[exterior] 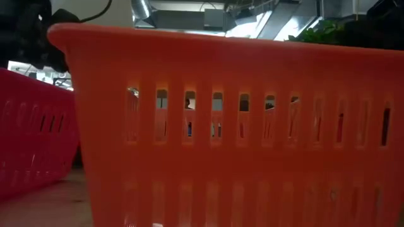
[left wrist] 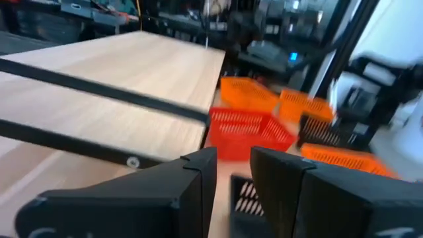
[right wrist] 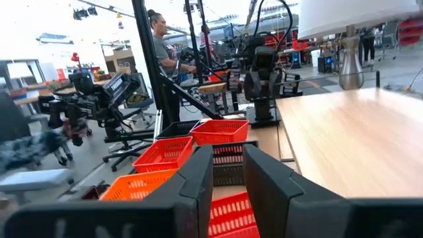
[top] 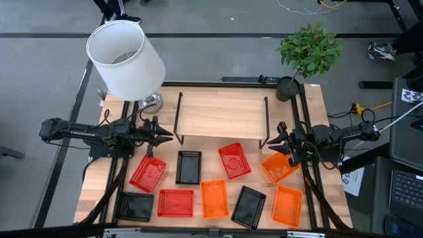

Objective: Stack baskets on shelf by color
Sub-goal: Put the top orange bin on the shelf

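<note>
Nine mesh plastic baskets (top: 188, 166) lie scattered near the bare light-wood shelf (top: 221, 117); both end effectors, left (top: 168, 137) and right (top: 272, 142), hover narrowly parted, empty. Open wider before descending squarely over one rim.

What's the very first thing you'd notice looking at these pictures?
Probably the scatter of small red, black and orange mesh plastic baskets on the front part of the wooden table, nine in all. Behind them stands the low light-wood shelf on black wire legs, with nothing on it. At the back left corner a big white lampshade looms, and a leafy green potted plant sits at the back right.
</note>
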You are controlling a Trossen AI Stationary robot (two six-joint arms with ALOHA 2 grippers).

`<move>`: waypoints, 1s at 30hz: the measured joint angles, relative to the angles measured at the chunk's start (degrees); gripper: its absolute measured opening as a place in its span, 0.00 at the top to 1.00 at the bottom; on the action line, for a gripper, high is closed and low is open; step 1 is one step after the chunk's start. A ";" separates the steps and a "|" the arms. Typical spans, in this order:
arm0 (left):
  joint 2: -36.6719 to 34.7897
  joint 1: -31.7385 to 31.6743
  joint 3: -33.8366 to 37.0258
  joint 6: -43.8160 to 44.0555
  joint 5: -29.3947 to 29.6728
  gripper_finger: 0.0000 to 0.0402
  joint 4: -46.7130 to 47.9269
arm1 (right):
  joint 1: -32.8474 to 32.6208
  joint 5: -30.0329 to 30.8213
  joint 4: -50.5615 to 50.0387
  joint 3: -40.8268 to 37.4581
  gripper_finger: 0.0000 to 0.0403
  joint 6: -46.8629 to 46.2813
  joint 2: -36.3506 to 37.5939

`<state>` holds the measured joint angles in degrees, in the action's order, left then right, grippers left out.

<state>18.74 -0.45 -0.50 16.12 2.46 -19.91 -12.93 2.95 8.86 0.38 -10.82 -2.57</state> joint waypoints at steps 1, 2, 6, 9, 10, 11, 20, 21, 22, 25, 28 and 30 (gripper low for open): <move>-0.02 -0.02 0.01 1.43 0.00 0.79 -1.22 | -0.01 0.02 0.34 0.02 0.79 -0.69 -0.06; 0.00 -0.02 0.01 2.04 0.00 0.79 -2.55 | 0.00 0.16 0.87 0.00 0.79 -0.87 -0.09; -0.02 0.00 -0.01 -0.64 1.23 0.79 -8.83 | 0.00 0.33 6.14 0.00 0.79 -6.21 -0.18; 0.00 -0.02 -0.03 -1.25 3.44 0.79 -10.45 | -0.02 -0.98 14.80 0.02 0.79 -10.35 -0.52; -0.02 -0.02 -0.03 -1.52 3.62 0.79 -10.67 | -0.05 -3.00 19.16 0.01 0.79 -9.68 -0.78; -0.01 -0.02 -0.03 -1.91 3.65 0.79 -10.76 | -0.05 -6.21 24.08 0.02 0.79 -7.98 -1.12; 0.00 -0.02 -0.03 -3.21 3.82 0.79 -10.65 | -0.08 -23.05 11.25 23.44 0.79 0.65 -11.38; 0.00 -0.02 -0.03 -3.23 4.01 0.79 -10.64 | -0.10 -20.37 3.06 28.42 0.79 0.34 -13.67; 0.00 -0.02 -0.03 -3.23 4.08 0.79 -10.60 | -0.08 -17.08 -5.30 33.11 0.79 -0.91 -16.06; 0.00 -0.01 -0.03 -4.42 4.09 0.79 -10.51 | -0.04 -6.40 -29.00 46.55 0.79 -7.86 -24.59; 0.00 -0.02 -0.03 -6.53 4.11 0.79 -10.50 | -0.06 -1.53 -46.36 57.81 0.79 -17.21 -32.99; 0.00 0.00 -0.03 -7.60 4.11 0.79 -10.50 | -0.06 -1.38 -55.33 63.67 0.79 -23.04 -38.35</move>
<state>18.74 -0.45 -0.54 8.52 6.57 -30.41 -12.99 1.57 -46.46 64.05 -33.86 -40.91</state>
